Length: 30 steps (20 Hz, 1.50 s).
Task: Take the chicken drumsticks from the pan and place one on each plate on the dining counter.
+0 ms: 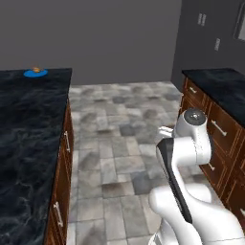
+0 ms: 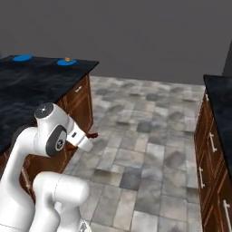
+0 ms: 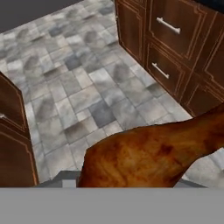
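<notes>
Gripper (image 2: 93,135): held out over the tiled floor (image 2: 145,136) in the aisle beside the dining counter (image 2: 41,86), well clear of that counter's wooden cabinet face. Clenched on the dark reddish-brown drumstick (image 3: 148,153); in the hand view the meat lies across the lower part of the picture, thick end at lower left, bone end running off to the right. In the right base view a small reddish tip juts from the hand's end.

Golden-tan drumstick (image 2: 67,59): resting on a blue plate (image 2: 66,62) at the far end of the dining counter, near its far corner. Same plate (image 1: 36,73) and same drumstick (image 1: 35,70) appear in the left base view at the counter's far edge.

Second blue plate (image 2: 21,58): on the dining counter, beside the first and further from the aisle, bare.

Wall counter (image 1: 220,86): black top over brown drawers with metal handles, across the aisle from the dining counter.
</notes>
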Motion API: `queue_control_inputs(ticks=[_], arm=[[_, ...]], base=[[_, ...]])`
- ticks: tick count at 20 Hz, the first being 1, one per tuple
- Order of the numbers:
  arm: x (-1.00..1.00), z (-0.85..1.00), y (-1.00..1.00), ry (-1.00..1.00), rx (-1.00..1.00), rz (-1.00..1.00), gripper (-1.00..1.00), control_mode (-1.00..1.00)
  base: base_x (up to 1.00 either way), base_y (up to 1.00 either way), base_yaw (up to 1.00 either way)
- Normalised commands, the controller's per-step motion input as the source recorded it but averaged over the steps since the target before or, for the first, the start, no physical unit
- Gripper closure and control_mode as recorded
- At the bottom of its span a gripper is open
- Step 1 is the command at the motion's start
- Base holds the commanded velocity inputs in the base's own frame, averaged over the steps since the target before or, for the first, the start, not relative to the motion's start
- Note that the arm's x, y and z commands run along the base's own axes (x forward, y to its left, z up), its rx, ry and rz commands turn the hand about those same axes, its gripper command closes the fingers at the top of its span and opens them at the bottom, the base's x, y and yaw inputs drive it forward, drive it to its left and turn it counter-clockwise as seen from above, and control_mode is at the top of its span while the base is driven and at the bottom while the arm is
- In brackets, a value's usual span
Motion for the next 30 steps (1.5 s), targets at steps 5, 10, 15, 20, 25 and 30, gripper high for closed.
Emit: queue_control_inputs(ticks=[5,10,15,20,25,30], arm=[[0.0,0.0,0.0,0.0,0.0,0.0,1.0,1.0],[0.0,0.0,0.0,0.0,0.0,0.0,1.0,1.0],[0.0,0.0,0.0,0.0,0.0,0.0,1.0,1.0],[0.0,0.0,0.0,0.0,0.0,0.0,1.0,1.0],[0.0,0.0,0.0,0.0,0.0,0.0,1.0,1.0],[0.0,0.0,0.0,0.0,0.0,0.0,1.0,1.0]], base=[[1.0,0.0,0.01],[1.0,0.0,-0.03],[1.0,0.0,-0.05],[1.0,0.0,0.18],[1.0,-0.14,0.48],[1.0,-0.27,0.58]])
